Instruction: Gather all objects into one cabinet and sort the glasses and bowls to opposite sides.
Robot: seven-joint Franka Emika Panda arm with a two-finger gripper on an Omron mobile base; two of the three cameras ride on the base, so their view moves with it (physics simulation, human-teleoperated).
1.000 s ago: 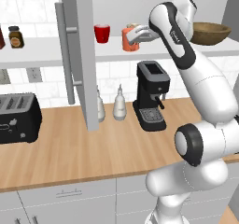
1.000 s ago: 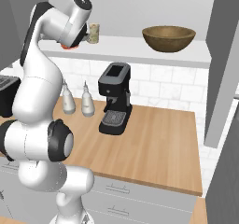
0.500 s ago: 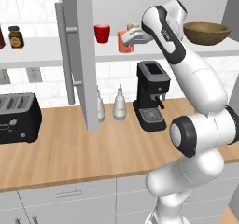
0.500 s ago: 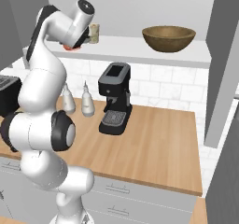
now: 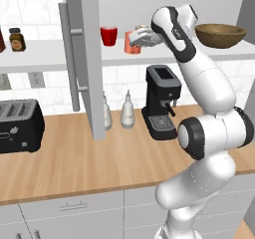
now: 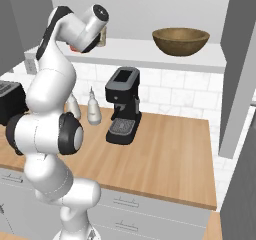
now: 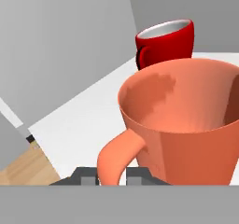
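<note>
My gripper [image 5: 135, 39] is shut on the handle of the salmon-orange cup [image 5: 130, 46], holding it upright just over the white shelf [image 5: 164, 57] of the open cabinet. In the hand view the orange cup [image 7: 186, 120] is close up, its handle between my fingertips [image 7: 112, 178]. The red cup [image 5: 109, 35] stands on the shelf just left of it, also seen behind it [image 7: 165, 43]. The brown wooden bowl [image 5: 219, 35] sits at the shelf's right end [image 6: 180, 40]. A beige cup [image 6: 102, 37] shows partly behind my wrist.
The grey cabinet door [image 5: 87, 59] with its bar handle [image 5: 68, 59] stands open left of the red cup. A black coffee machine [image 5: 162, 101], two white bottles [image 5: 127, 113] and a toaster [image 5: 20, 125] stand on the wooden counter. Spice jars [image 5: 16, 39] sit far left.
My hand has carried the orange cup a little to the left and slightly down along the shelf, closer to the red cup. The bowl and red cup have stayed put.
</note>
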